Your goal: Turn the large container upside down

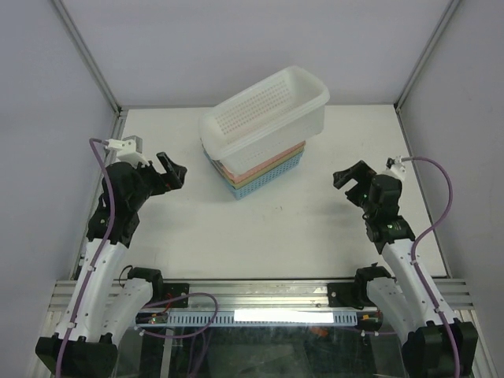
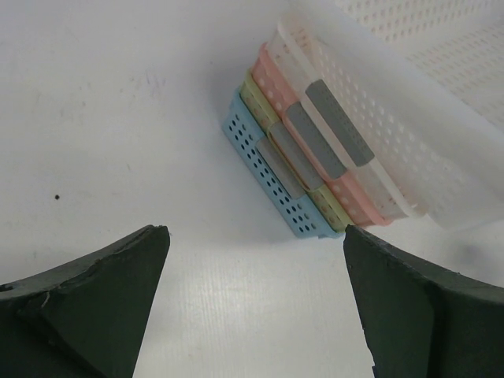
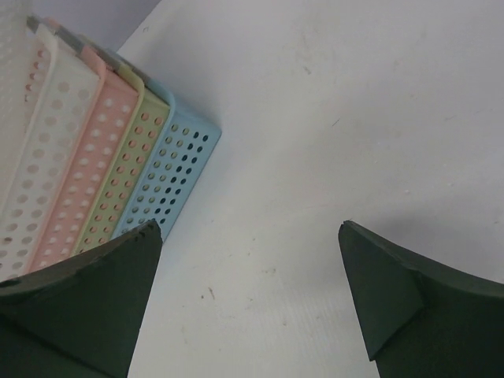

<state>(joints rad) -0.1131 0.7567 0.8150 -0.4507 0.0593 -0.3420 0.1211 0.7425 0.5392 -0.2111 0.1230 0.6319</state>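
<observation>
- No text, brand, number or sign can be read in any of the three views.
- The grey strips point(image 2: 339, 124) on the end walls of the stacked baskets point(image 2: 272, 189) look like label tabs. They appear plain grey in the left wrist view, with no legible writing.
- The large container point(image 1: 268, 110) shows only its pattern of holes, with no lettering that can be made out.
</observation>
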